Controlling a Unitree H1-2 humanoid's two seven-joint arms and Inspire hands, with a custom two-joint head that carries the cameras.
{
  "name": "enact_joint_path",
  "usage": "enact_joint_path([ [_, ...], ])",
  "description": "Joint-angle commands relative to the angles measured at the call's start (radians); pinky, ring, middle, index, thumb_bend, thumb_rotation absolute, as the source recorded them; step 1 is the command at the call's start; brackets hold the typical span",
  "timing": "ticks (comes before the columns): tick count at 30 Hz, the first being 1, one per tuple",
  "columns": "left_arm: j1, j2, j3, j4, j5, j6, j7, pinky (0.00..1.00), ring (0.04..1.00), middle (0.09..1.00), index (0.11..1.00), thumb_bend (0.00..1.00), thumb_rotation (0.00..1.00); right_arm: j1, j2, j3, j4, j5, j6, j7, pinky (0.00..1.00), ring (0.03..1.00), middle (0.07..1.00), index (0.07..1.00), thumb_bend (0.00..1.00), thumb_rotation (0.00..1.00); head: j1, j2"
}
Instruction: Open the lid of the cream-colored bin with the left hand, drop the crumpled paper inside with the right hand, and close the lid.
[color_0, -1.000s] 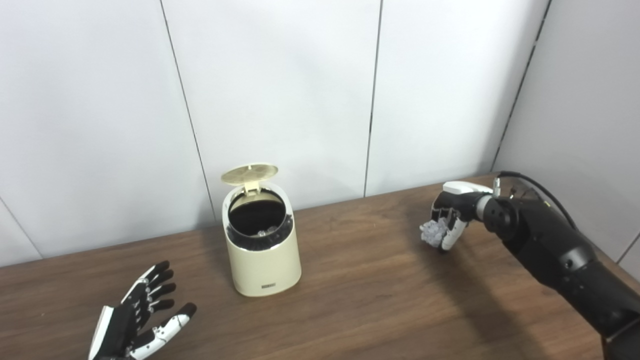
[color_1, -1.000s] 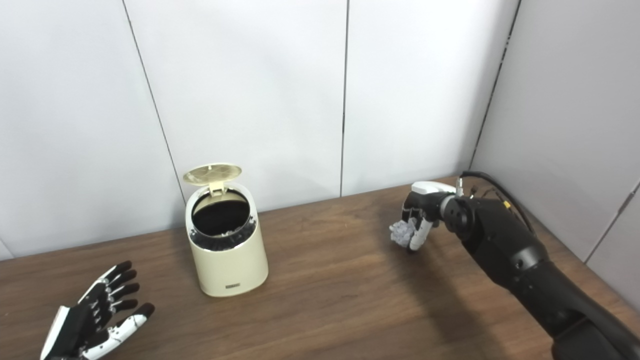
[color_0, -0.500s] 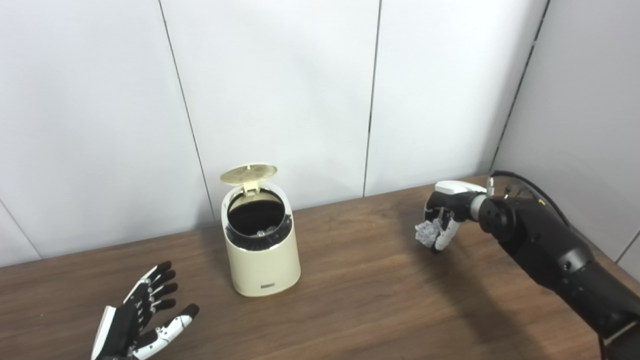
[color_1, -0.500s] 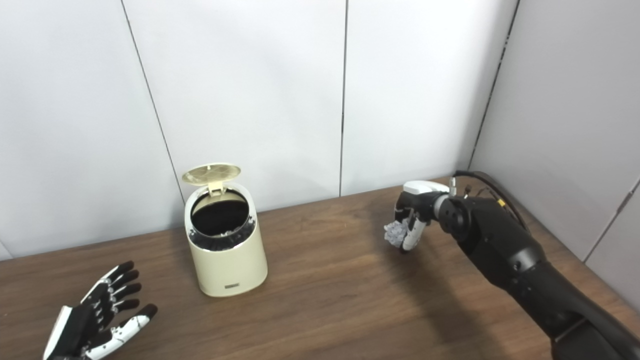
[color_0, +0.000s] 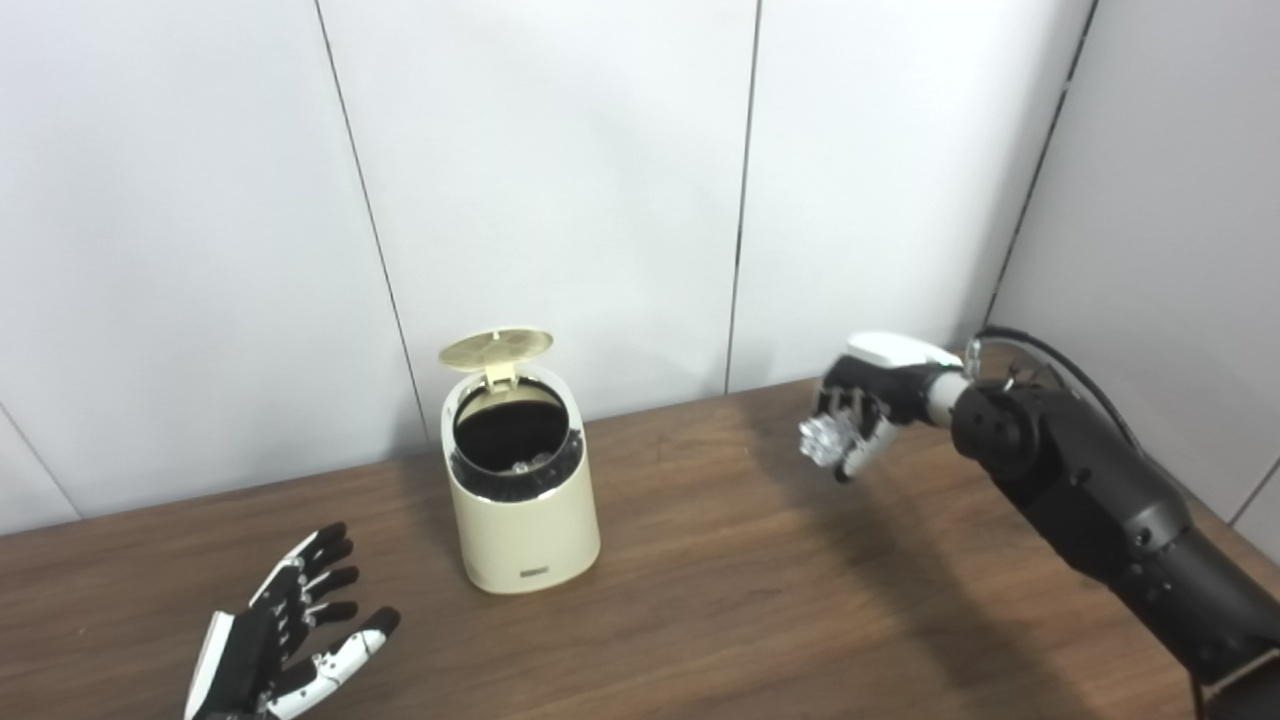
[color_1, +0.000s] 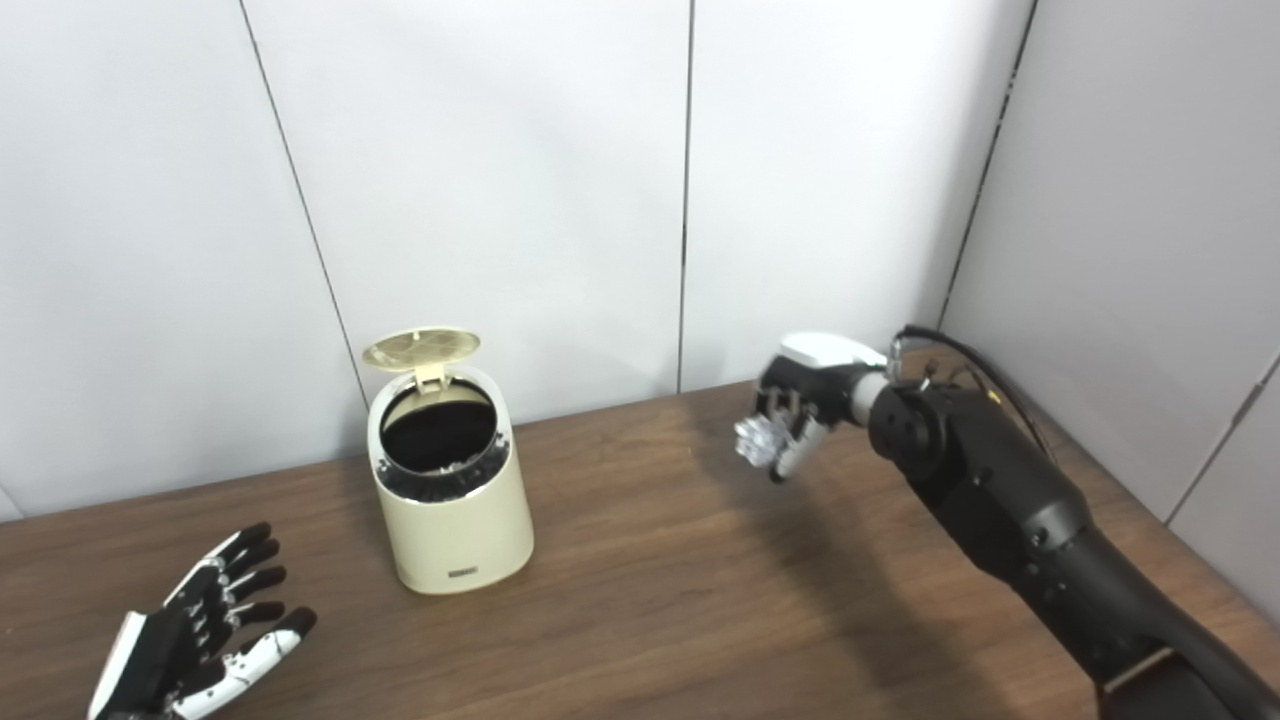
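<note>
The cream-coloured cylindrical plastic bin (color_0: 521, 500) stands upright on the dark wood-grain table (color_0: 720, 610), a little back from the table's middle and not far from the white panelled wall (color_0: 560, 180) behind it. Its round hinged lid (color_0: 496, 346) is tipped up at the rear rim, so the dark mouth lies open toward the room (something pale and crinkled shows at the bottom, too small to make out).

The right hand (color_0: 866, 405) hangs in the air above the table's far right part, well apart from the bin, fingers curled round a small grey ball of crumpled paper (color_0: 822, 439). Between it and the bin lies a broad stretch of bare wood. Its black forearm runs back to the lower right corner, close along the grey side wall (color_0: 1180, 200).

The left hand (color_0: 275, 645) hovers low near the table's front left edge, palm sideways, fingers spread wide, holding nothing; bare board separates it from the bin's base.
</note>
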Motion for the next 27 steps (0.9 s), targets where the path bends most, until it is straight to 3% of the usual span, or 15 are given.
enact_joint_path([
  [1,-0.037,0.001,0.000,-0.011,-0.002,-0.026,0.003,0.71,0.814,0.872,0.912,0.64,0.14,-0.063,-0.019,-0.015,-0.066,-0.019,0.041,0.025,0.38,0.392,0.504,0.528,0.51,0.00,0.004,0.000],
  [6,-0.043,-0.009,-0.007,0.004,0.003,-0.036,0.008,0.71,0.810,0.871,0.911,0.64,0.15,-0.087,-0.002,-0.010,-0.117,-0.032,0.062,0.049,0.38,0.397,0.512,0.517,0.51,0.00,0.035,-0.008],
  [9,-0.047,-0.016,-0.010,0.016,-0.004,-0.046,0.006,0.70,0.814,0.876,0.913,0.64,0.14,-0.105,0.016,0.008,-0.152,-0.075,0.086,0.055,0.43,0.404,0.509,0.510,0.52,0.00,0.061,-0.012],
  [12,-0.050,-0.026,-0.012,0.029,-0.013,-0.058,0.004,0.69,0.821,0.876,0.914,0.65,0.13,-0.123,0.045,0.022,-0.186,-0.116,0.123,0.068,0.35,0.389,0.502,0.516,0.52,0.00,0.085,-0.014],
  [15,-0.054,-0.034,-0.014,0.036,-0.008,-0.061,0.009,0.68,0.819,0.875,0.913,0.65,0.13,-0.145,0.070,0.038,-0.195,-0.147,0.117,0.068,0.34,0.395,0.493,0.512,0.52,0.00,0.105,-0.015],
  [21,-0.063,-0.050,-0.022,0.058,0.014,-0.071,0.024,0.67,0.807,0.872,0.909,0.68,0.15,-0.206,0.163,0.051,-0.206,-0.216,0.163,0.135,0.36,0.418,0.494,0.502,0.52,0.00,0.136,-0.026],
  [27,-0.072,-0.066,-0.027,0.067,0.037,-0.073,0.044,0.73,0.816,0.864,0.902,0.70,0.19,-0.244,0.241,0.062,-0.193,-0.219,0.154,0.108,0.42,0.473,0.513,0.456,0.52,0.00,0.173,-0.032],
])
